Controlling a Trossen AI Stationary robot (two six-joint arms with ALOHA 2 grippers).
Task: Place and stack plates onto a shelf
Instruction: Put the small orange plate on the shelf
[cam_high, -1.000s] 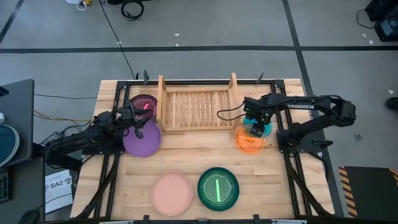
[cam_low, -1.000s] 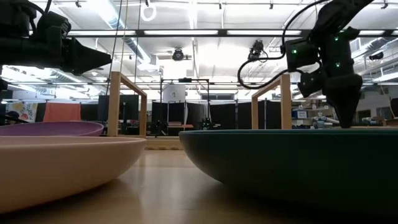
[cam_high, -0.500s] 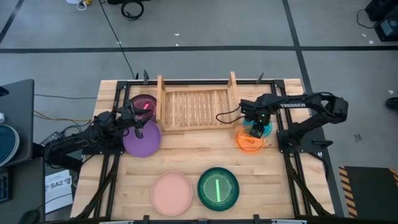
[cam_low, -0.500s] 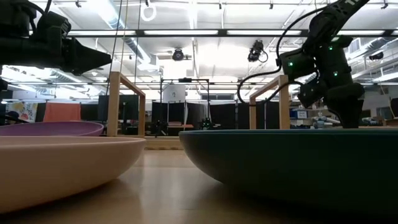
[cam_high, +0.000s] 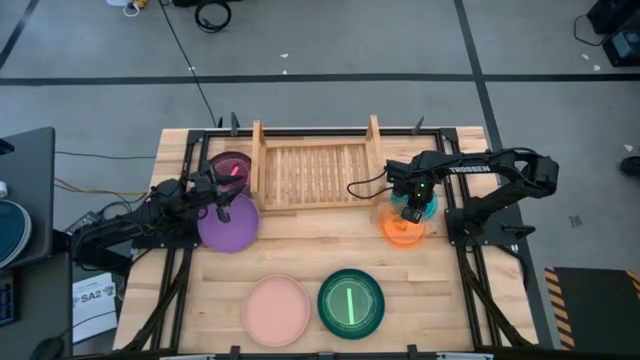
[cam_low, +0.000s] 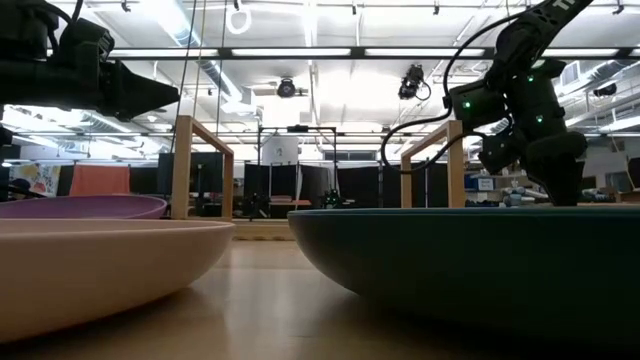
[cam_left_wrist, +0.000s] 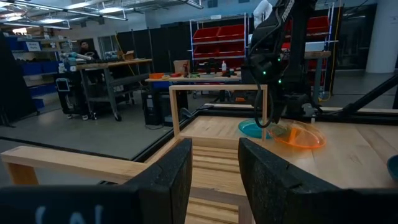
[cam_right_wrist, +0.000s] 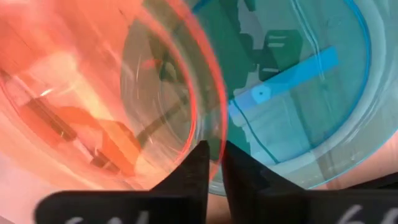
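Right of shelf: orange plate, rim overlapping cyan plate, pinched by right gripper; slip risk, thin-edge hold; left gripper, fingers apart, idle over purple plate.

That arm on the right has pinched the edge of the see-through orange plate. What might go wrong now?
The right gripper holds the orange plate only by its thin rim, so it could slip or tilt when lifted. That rim overlaps the cyan plate, which might get dragged or nudged. On the way to the shelf, the plate could clip the upright side board nearest it. The left gripper waits, open, near the purple plate.
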